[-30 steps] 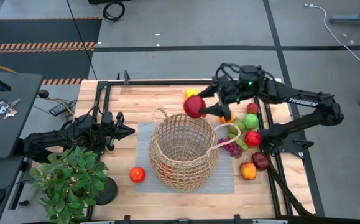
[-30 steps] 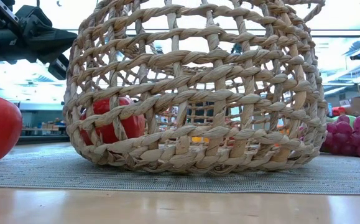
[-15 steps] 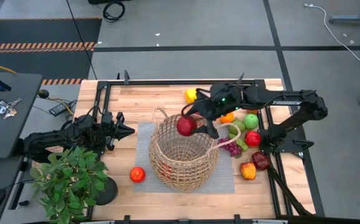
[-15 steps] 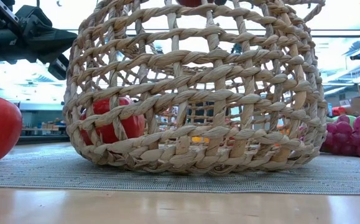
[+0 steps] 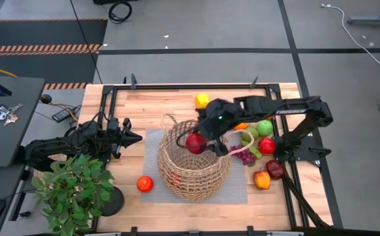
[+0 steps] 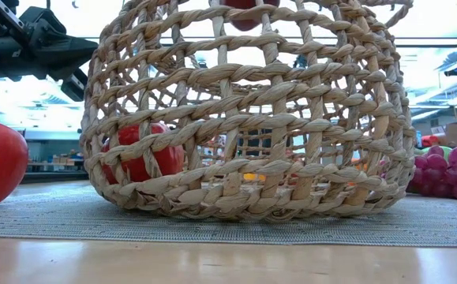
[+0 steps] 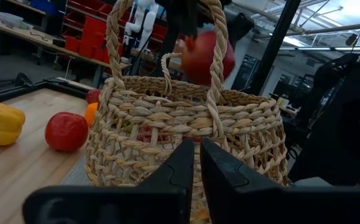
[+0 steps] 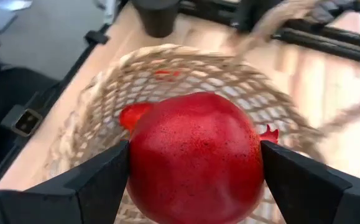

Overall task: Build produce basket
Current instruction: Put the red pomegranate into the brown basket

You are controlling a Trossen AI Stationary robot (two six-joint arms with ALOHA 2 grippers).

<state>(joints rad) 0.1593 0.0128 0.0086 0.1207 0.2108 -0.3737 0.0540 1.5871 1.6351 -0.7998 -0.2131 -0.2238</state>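
The right gripper (image 8: 195, 158) pinches a dark red fruit (image 8: 195, 155) between its two fingers and holds it just above the open mouth of the basket (image 5: 193, 160), toward the rim nearest the right arm — so the step in hand looks like dropping this piece in. The next move, as I judge it, calls for a little more descent past the rim and then a release, so the fruit settles on the bottom beside the red fruit (image 6: 141, 154) already lying inside, not bouncing off the weave. The loop handle (image 7: 167, 43) and the rim stand close to the fingers and could catch them. Beside the basket on the right arm's side wait the purple grapes (image 5: 245, 156), a green apple (image 5: 264, 127), a red apple (image 5: 266, 145) and an orange pepper (image 5: 262, 179); another red fruit (image 5: 144, 184) sits on the surface on the other side, near a potted plant (image 5: 71, 190). The left gripper (image 5: 136, 137) waits raised, its fingers pressed together, pointing at the basket.
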